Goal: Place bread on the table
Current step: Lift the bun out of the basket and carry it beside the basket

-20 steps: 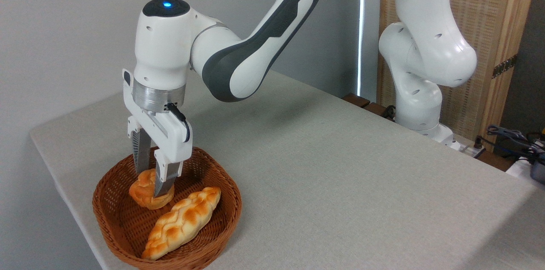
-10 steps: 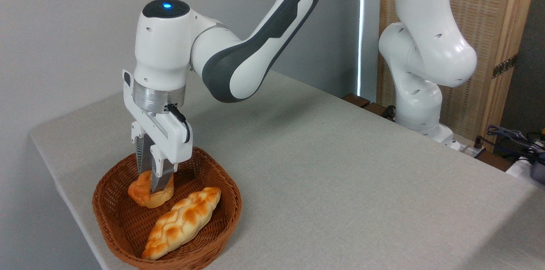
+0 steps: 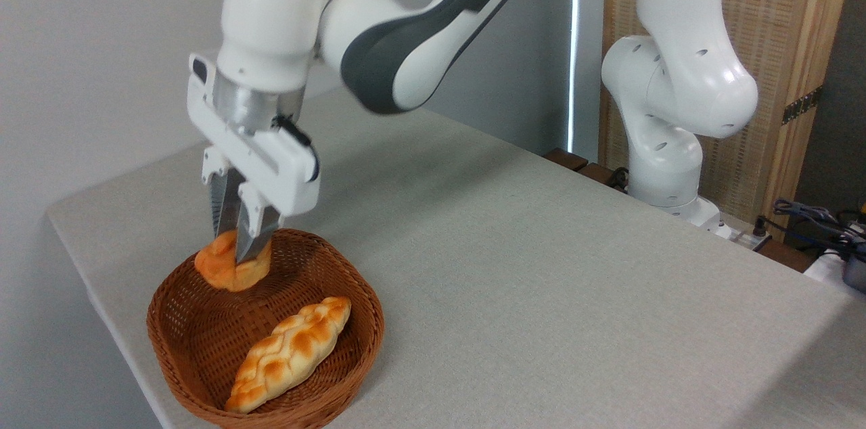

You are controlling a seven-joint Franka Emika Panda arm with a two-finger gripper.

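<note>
The bread, a small round orange-golden bun, hangs in the air above the back of the wicker basket. My gripper is shut on it from above, the two metal fingers squeezing its top. The bun clears the basket floor and sits about level with the far rim. The grey-beige table stretches out to the right of the basket.
A long braided golden loaf lies in the front of the basket. The robot's white base stands at the table's far right edge, with cables beyond it. The basket sits near the table's left front edge.
The gripper closed on the bun, then rose and shifted slightly left, lifting the bun off the basket floor. The braided loaf has not moved.
</note>
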